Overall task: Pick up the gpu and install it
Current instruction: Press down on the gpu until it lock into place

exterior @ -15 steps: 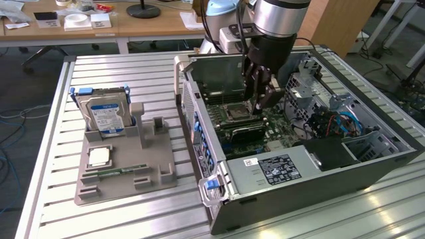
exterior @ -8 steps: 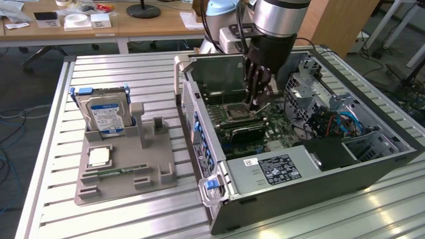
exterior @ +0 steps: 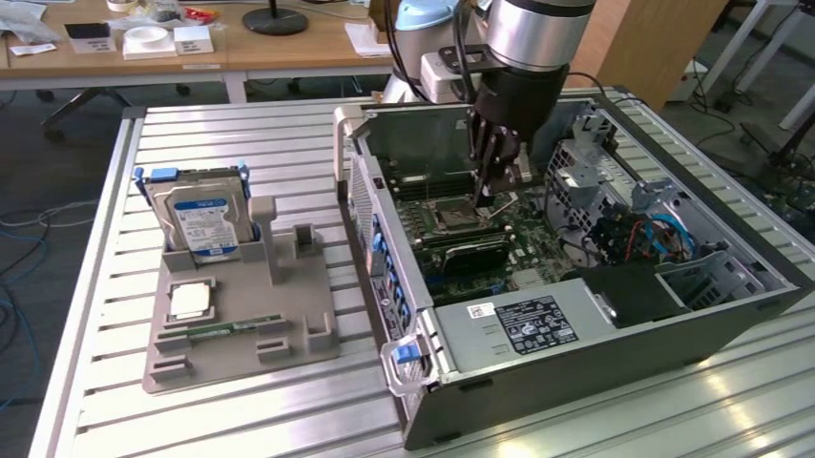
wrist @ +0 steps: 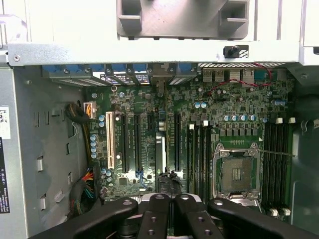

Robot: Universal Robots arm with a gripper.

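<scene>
The gpu (exterior: pixel 474 256) is a dark flat card standing on edge on the green motherboard (exterior: pixel 440 277) inside the open computer case (exterior: pixel 612 334). In the wrist view the gpu (wrist: pixel 160 154) appears as a thin edge-on strip between the long black expansion slots. My gripper (exterior: pixel 490 198) hangs straight above it, next to the CPU socket (exterior: pixel 456 216), with its fingers drawn together. A small gap separates the fingertips from the card's top edge. The gripper's black linkages (wrist: pixel 171 209) sit just over the card's near end.
A grey parts holder (exterior: pixel 229 353) at the exterior view's left carries a hard drive with a blue-white label (exterior: pixel 201 218), a square processor chip (exterior: pixel 189 301) and a green memory stick (exterior: pixel 229 327). The case walls, drive cage (exterior: pixel 598 181) and cables (exterior: pixel 637 234) hem in the arm.
</scene>
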